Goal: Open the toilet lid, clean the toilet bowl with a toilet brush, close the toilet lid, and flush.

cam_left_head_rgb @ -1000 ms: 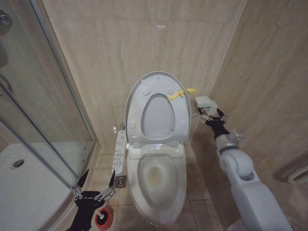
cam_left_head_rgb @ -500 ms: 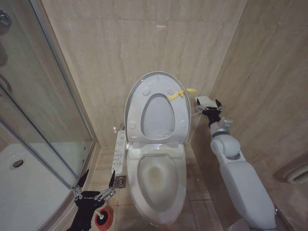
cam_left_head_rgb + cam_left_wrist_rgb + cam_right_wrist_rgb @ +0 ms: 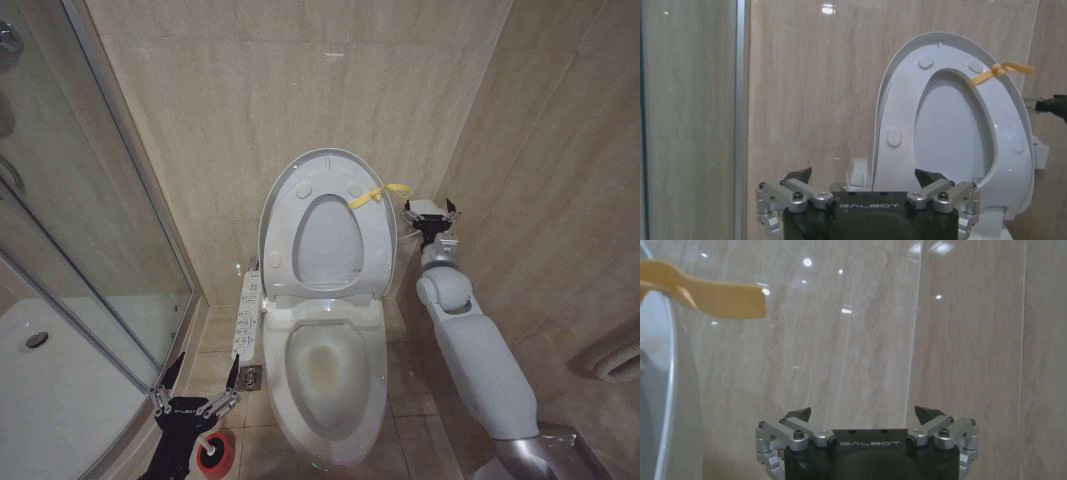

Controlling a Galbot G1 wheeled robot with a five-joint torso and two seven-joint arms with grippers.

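The toilet lid [image 3: 325, 225] stands upright against the wall, bowl [image 3: 328, 375] exposed. The red brush holder [image 3: 216, 452] sits at five o'clock of the spread left tool [image 3: 195, 385], nearer than the spread right tool [image 3: 429, 207].

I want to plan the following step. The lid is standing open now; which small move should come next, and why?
Probably lower the left pincer onto the toilet brush below it. The toilet lid is upright against the wall and the toilet bowl lies exposed, so opening looks finished. The left pincer is open, hovering high above the brush's red holder. The right pincer, open, hangs beside the lid's yellow strap, holding nothing.
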